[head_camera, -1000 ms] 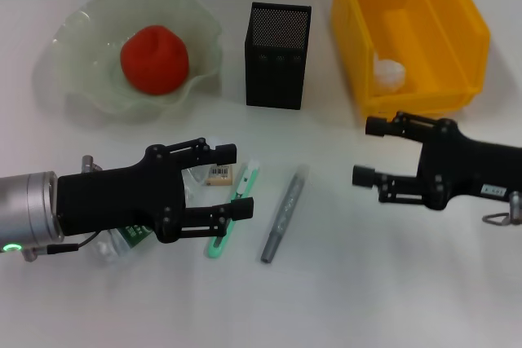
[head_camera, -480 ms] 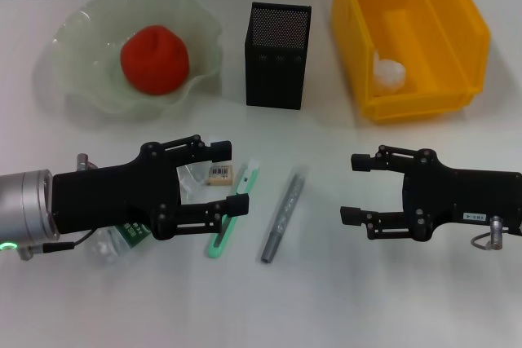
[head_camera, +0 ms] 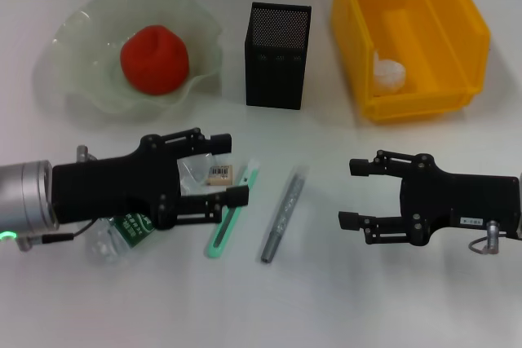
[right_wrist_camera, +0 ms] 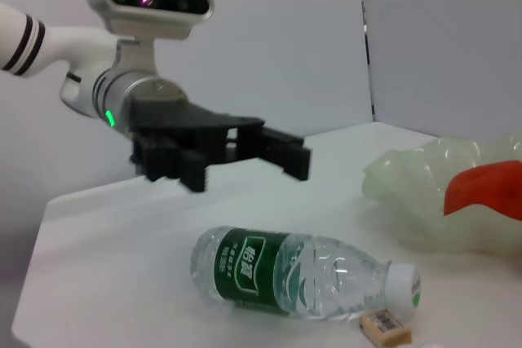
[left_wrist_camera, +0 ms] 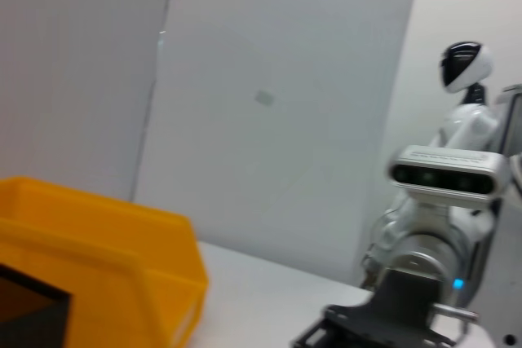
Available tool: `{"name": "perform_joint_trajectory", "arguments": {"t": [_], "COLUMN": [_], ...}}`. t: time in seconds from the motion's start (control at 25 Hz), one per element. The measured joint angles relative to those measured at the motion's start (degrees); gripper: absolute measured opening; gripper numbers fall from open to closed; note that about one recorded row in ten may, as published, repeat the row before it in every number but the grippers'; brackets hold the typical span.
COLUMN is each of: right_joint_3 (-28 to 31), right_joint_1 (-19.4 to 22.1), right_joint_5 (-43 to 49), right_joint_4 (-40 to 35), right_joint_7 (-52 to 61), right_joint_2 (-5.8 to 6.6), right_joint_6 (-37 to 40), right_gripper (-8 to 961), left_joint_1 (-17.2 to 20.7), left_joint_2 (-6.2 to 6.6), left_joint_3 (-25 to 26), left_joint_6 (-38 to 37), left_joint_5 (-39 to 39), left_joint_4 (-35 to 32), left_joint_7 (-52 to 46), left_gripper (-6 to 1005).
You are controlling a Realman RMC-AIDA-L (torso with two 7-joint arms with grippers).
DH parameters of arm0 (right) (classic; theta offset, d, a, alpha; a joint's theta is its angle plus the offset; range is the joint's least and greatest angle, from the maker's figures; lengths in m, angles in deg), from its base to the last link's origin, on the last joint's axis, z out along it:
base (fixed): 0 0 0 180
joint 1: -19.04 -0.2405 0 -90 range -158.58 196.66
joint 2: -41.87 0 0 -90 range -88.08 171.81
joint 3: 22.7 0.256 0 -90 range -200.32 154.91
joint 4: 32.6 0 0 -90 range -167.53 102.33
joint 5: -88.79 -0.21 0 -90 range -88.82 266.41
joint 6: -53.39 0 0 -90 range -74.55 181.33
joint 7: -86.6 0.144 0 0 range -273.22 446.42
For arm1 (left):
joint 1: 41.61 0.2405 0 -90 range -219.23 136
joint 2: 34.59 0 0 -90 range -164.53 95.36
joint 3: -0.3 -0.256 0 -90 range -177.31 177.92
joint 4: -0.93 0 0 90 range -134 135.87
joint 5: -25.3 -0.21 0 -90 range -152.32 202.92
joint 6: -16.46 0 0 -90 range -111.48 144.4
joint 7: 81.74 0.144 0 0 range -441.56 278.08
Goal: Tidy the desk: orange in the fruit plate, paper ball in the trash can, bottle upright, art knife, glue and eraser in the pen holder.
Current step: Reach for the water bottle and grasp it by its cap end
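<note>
The orange (head_camera: 155, 59) lies in the pale green fruit plate (head_camera: 86, 22), and the paper ball (head_camera: 390, 73) sits in the yellow trash can (head_camera: 457, 34). The black mesh pen holder (head_camera: 277, 55) stands between them. My left gripper (head_camera: 232, 169) is open above the eraser (head_camera: 220, 173) and hides most of the bottle (head_camera: 122, 230), which lies on its side (right_wrist_camera: 294, 270). The green art knife (head_camera: 231, 218) and grey glue (head_camera: 284, 213) lie just right of it. My right gripper (head_camera: 352, 193) is open, right of the glue and empty.
In the right wrist view, the left gripper (right_wrist_camera: 236, 148) hovers behind the bottle, with the eraser (right_wrist_camera: 385, 325) by its cap and the plate (right_wrist_camera: 424, 185) beyond. The left wrist view shows the trash can (left_wrist_camera: 98, 242) and the right arm (left_wrist_camera: 408, 315).
My right gripper has come away from the yellow trash can, moving nearer and left toward the glue. My left gripper has hardly moved from above the eraser.
</note>
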Motion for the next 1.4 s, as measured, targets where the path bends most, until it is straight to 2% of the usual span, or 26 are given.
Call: {"name": "perform_joint_trajectory", "arguments": {"t": [0.16,0.24,0.36,0.44,0.56,0.64,0.76,0.88,1.2,1.4], "right_joint_3": [-0.27,-0.67,-0.78,-0.79,-0.79,-0.79,-0.74,-0.68,-0.45,-0.29], "right_joint_1": [0.08,-0.01,-0.11,-0.15,-0.23,-0.24,-0.25,-0.25,-0.44,-0.51], "right_joint_5": [0.34,0.52,0.79,0.84,0.85,0.86,0.86,0.81,0.59,0.52], "right_joint_4": [-0.05,0.00,-0.01,-0.08,-0.25,-0.33,-0.35,-0.50,-0.71,-0.71], "right_joint_7": [-0.24,-0.25,-0.26,-0.26,-0.27,-0.26,-0.26,-0.26,-0.06,-0.01], "right_joint_2": [-0.19,-0.20,-0.20,-0.20,-0.20,-0.20,-0.20,-0.20,-0.20,-0.20], "right_joint_6": [-1.32,-1.69,-1.88,-1.93,-2.40,-2.68,-2.77,-3.04,-3.18,-3.19], "right_gripper": [816,816,816,816,816,816,816,816,816,816], "left_joint_1": [-0.01,-0.66,-1.91,-3.57,-4.43,-6.52,-7.74,-9.63,-12.63,-14.88], "left_joint_2": [-0.29,-1.04,-1.11,-1.18,-1.23,-1.35,-1.40,-1.55,-1.60,-1.78], "left_joint_3": [0.09,-0.19,-0.43,-0.44,-0.45,-0.45,-0.55,-2.47,-7.39,-10.52], "left_joint_6": [1.23,6.81,9.74,11.54,11.81,11.83,11.29,10.39,9.73,10.33], "left_joint_5": [0.06,-0.58,-2.39,-6.91,-9.80,-16.02,-19.95,-25.55,-32.30,-36.37], "left_joint_4": [-2.11,-9.05,-11.55,-15.28,-17.39,-21.75,-24.80,-29.23,-32.77,-32.59], "left_joint_7": [-2.21,-11.56,-16.93,-23.71,-27.15,-34.56,-39.30,-46.49,-55.19,-58.51], "left_gripper": [808,809,809,809,808,808,808,808,809,701]}}
